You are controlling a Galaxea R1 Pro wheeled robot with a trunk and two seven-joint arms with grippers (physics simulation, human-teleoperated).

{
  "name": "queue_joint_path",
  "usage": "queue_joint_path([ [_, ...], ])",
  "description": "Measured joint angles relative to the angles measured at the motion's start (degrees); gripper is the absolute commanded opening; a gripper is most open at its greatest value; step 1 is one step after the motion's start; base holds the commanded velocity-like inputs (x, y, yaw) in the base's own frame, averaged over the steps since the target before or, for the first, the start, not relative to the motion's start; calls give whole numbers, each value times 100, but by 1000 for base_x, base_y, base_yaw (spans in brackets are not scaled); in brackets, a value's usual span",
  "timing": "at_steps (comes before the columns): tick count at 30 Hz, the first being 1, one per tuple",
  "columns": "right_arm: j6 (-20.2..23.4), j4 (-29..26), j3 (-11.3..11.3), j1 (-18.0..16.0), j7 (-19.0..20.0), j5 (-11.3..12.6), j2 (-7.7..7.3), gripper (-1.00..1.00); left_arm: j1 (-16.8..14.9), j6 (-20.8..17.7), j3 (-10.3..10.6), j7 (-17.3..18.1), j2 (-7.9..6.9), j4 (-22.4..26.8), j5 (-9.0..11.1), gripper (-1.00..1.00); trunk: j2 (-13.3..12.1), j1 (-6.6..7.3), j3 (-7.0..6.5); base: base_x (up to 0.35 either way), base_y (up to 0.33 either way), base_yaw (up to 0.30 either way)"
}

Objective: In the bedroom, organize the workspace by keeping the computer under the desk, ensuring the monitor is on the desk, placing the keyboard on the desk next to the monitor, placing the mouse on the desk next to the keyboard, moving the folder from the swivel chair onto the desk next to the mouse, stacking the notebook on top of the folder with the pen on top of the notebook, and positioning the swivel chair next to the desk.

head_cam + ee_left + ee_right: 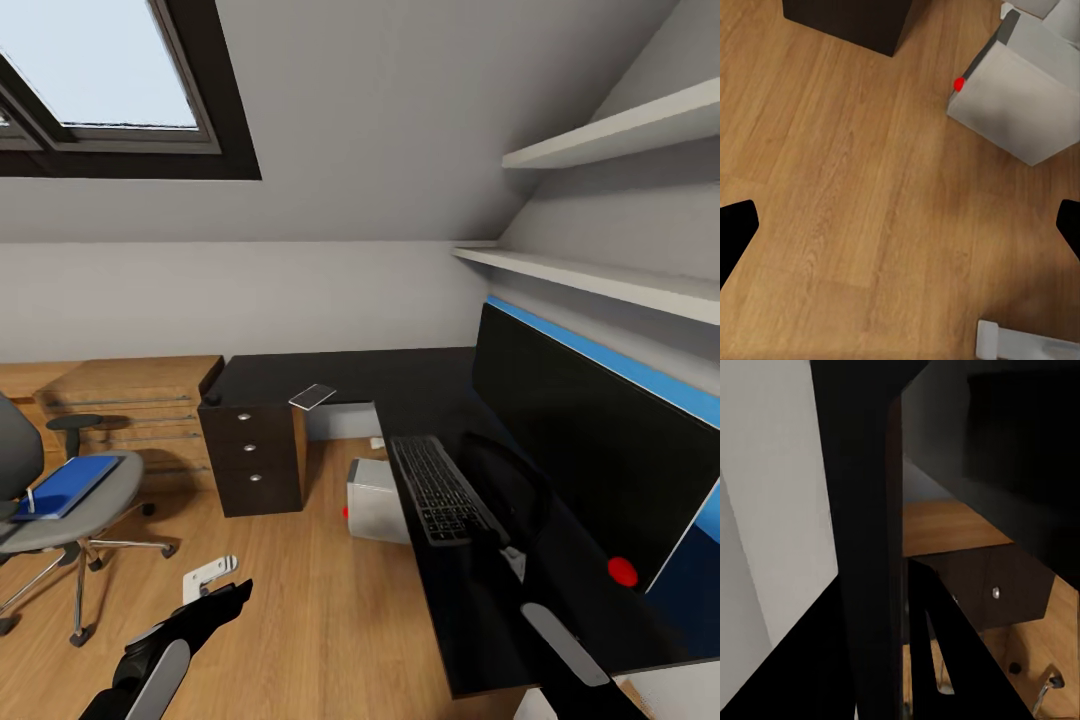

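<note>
The black desk (pixel 330 375) runs along the right wall with the monitor (pixel 590 450) standing on it. The keyboard (pixel 438 490) lies in front of the screen. The grey computer (pixel 375 500) (pixel 1020 105) stands on the floor by the desk's edge, red light showing. A small grey notebook (pixel 312 397) rests on the desk's far corner. The blue folder (pixel 68 485) lies on the swivel chair (pixel 70 520) at the left. My left gripper (pixel 225 595) (pixel 900 232) hangs open over bare floor. My right gripper (pixel 490 542) sits at the keyboard's near end, dark against the desk; its jaws are unclear.
A dark three-drawer unit (pixel 255 460) (pixel 847 19) stands under the desk's far end, with a light wooden dresser (pixel 130 400) behind the chair. A small white piece (pixel 210 578) (pixel 1020 341) is part of my left gripper. White shelves (pixel 600 275) hang above the monitor.
</note>
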State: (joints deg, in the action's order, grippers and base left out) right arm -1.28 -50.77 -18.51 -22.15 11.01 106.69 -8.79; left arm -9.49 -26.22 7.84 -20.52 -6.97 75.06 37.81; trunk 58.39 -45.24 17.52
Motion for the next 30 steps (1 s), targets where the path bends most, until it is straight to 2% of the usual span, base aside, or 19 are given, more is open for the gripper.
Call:
queue_joint_path([
  [4,-102,48,12,-2,1,3,57,-100,3,-2,0,2,0,0,0,100,0,0,0,0,0,0],
  [13,-376,57,28,-2,-5,3,70,-100,4,-39,0,23,-1,9,1,100,0,0,0,24,-99,0],
  [26,-405,58,18,-2,-5,2,79,-100,4,-28,3,17,0,2,-31,100,0,0,0,6,-10,0],
  [30,-404,58,18,-2,-10,-1,79,-100,4,-20,3,17,0,1,-31,100,1,2,0,151,-1,0],
])
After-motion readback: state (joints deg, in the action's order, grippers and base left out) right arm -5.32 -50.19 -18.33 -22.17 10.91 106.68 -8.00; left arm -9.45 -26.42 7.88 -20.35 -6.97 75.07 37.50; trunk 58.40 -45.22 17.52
